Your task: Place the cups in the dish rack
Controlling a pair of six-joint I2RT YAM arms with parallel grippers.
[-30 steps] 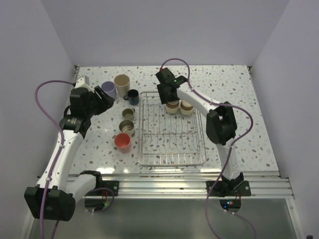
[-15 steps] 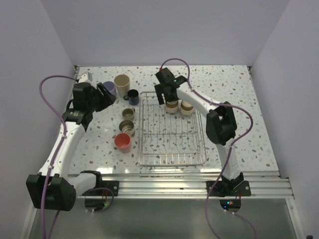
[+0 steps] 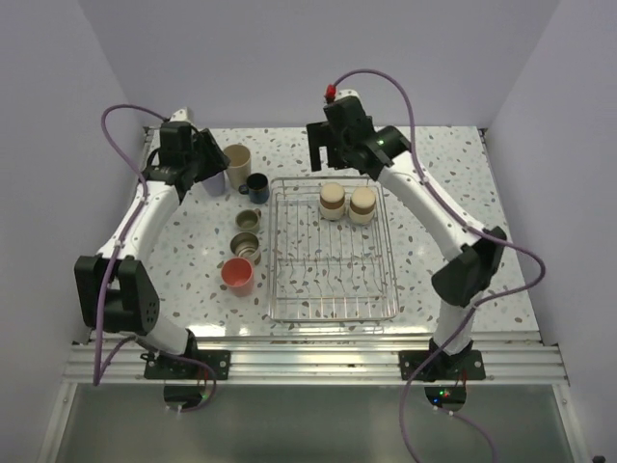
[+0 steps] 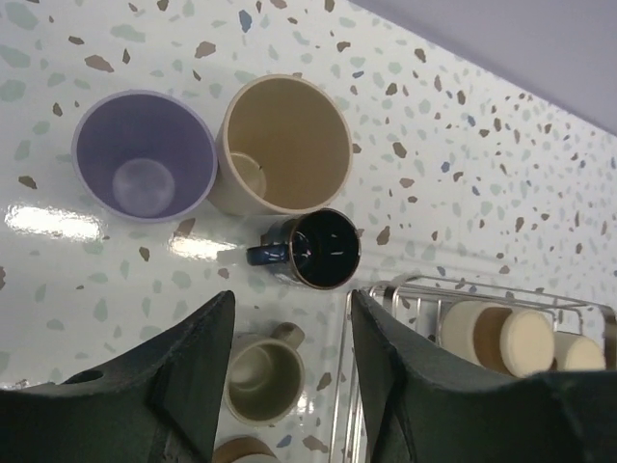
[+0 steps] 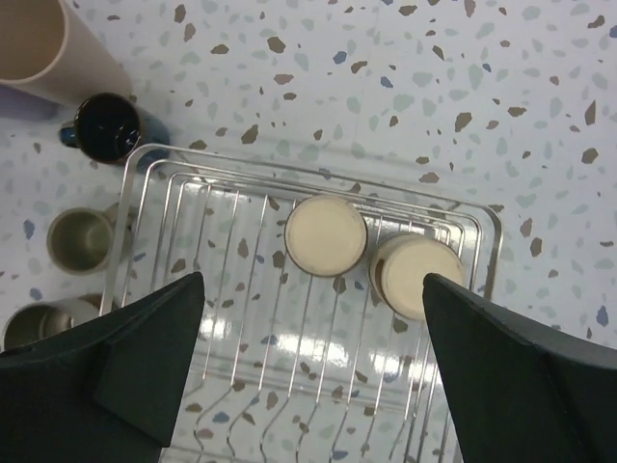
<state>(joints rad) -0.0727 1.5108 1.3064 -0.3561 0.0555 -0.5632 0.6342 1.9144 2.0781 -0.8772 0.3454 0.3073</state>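
Note:
The silver wire dish rack lies mid-table with two tan cups upside down at its far end. Left of it stand a beige tumbler, a dark blue mug, a lavender tumbler, two short cups and a coral-pink cup. My left gripper is open and empty, high over the lavender tumbler, beige tumbler and blue mug. My right gripper is open and empty, high above the rack's two cups.
White walls close the table at the back and sides. A short tan mug stands between the left fingers in the wrist view, beside the rack's corner. Purple cables loop above both arms. The aluminium rail runs along the near edge.
My right gripper has lifted up and back from the two cups in the rack. My left arm has stretched toward the back, bringing its gripper over the lavender and beige tumblers.

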